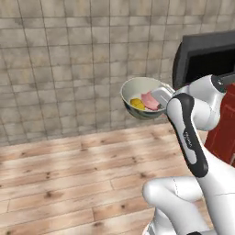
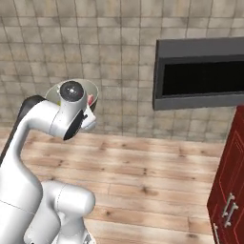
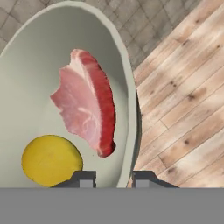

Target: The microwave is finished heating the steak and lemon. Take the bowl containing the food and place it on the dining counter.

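Showing, in the right base view, the microwave (image 2: 200,74) gaping open on the tiled wall. Riding aloft over the wooden floor (image 1: 69,174), the bowl (image 1: 140,94), its rim pinched by the gripper (image 3: 113,178). Revealing, in the hand view, steak (image 3: 87,105) beside lemon (image 3: 51,159).

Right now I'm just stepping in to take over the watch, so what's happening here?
The arm's gripper is shut on the rim of the bowl and holds it in the air over the wooden floor, near the tiled wall. The steak and the lemon lie inside. The microwave stands open behind it. The bowl has not yet been set down anywhere.
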Robot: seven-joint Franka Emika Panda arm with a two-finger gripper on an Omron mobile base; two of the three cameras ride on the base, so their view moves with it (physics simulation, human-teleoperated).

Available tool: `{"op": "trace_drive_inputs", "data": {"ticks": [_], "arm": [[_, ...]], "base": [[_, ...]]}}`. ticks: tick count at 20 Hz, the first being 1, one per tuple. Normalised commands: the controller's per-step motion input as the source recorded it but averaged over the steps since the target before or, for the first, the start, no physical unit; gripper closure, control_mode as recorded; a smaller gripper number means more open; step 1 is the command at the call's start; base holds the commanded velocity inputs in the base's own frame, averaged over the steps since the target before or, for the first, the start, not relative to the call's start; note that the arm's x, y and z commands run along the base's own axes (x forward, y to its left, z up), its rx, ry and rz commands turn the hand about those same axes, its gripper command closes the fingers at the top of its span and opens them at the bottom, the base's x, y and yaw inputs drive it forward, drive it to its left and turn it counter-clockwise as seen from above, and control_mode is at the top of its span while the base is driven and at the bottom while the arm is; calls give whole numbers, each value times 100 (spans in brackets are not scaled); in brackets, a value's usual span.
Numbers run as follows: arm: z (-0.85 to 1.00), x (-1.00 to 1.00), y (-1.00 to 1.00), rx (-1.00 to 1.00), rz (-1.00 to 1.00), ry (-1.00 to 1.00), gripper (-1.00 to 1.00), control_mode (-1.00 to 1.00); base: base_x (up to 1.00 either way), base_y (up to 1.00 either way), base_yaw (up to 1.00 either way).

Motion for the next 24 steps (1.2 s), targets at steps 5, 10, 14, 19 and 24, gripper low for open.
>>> {"op": "trace_drive_inputs", "data": {"ticks": [5, 10, 14, 19, 24], "arm": [[0, 0, 0, 0, 0, 0, 100, 100], [0, 0, 0, 0, 0, 0, 100, 100], [0, 0, 0, 0, 0, 0, 100, 100], [0, 0, 0, 0, 0, 0, 100, 100], [0, 0, 0, 0, 0, 0, 100, 100]], "base": [[-1, 0, 100], [0, 0, 100], [0, 0, 100], [0, 0, 100], [0, 0, 92]]}}
